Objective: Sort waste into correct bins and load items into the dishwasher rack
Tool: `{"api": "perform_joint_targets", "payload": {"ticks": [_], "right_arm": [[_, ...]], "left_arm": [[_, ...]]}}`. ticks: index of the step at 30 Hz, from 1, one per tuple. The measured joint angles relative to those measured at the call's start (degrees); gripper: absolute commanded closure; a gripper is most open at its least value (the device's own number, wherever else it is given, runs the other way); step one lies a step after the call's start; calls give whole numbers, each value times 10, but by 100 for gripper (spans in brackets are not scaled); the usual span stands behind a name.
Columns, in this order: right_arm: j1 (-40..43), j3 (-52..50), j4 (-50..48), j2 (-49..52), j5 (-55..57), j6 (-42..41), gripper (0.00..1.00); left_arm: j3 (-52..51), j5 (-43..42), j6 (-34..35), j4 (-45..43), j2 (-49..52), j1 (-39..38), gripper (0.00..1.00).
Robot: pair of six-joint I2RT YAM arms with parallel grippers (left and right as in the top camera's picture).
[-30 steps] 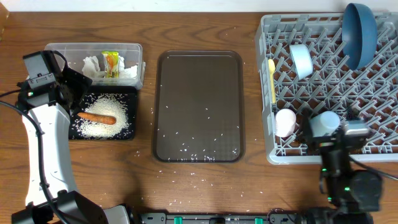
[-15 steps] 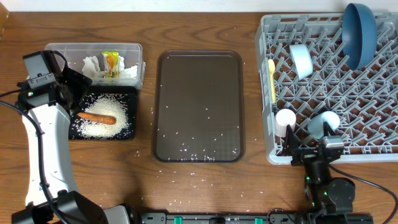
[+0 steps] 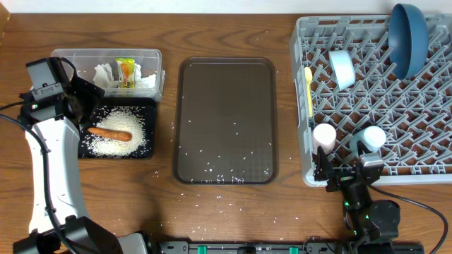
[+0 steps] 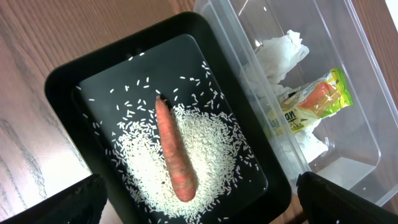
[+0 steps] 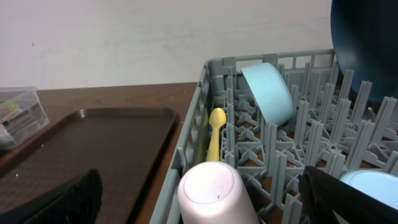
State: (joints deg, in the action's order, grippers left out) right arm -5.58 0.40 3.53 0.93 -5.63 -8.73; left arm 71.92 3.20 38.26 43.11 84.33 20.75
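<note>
Large square grey plastic pegged rack [image 3: 424, 106], table right: holds pinkish-white cup [image 3: 324, 135], light blue cup [image 3: 372, 137], light blue bowl [image 3: 342, 68], dark blue plate [image 3: 409, 32], yellow spoon [image 3: 308, 92]. Orange carrot [image 4: 174, 155] on white rice grains [image 4: 208, 143] in shallow black tray [image 4: 68, 81]. Right gripper [image 5: 202, 211] at rack's near edge, left gripper [image 4: 199, 211] over tray: both spread wide, empty.

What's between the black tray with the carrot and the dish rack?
The dark brown serving tray, holding only scattered rice grains, sits between the black tray and the rack. The overhead view shows it.
</note>
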Motion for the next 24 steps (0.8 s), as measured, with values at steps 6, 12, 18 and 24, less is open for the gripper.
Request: {"api": "perform_joint_targets", "payload": {"ticks": [6, 12, 18, 24], "right_arm": [[0, 0, 0, 0, 0, 0, 1], [0, 0, 0, 0, 0, 0, 1], [0, 0, 0, 0, 0, 0, 1], [0, 0, 0, 0, 0, 0, 1]], "left_arm": [[0, 0, 0, 0, 0, 0, 1], [0, 0, 0, 0, 0, 0, 1], [0, 0, -1, 3, -9, 0, 1], [-23, 15, -29, 31, -90, -43, 1]]}}
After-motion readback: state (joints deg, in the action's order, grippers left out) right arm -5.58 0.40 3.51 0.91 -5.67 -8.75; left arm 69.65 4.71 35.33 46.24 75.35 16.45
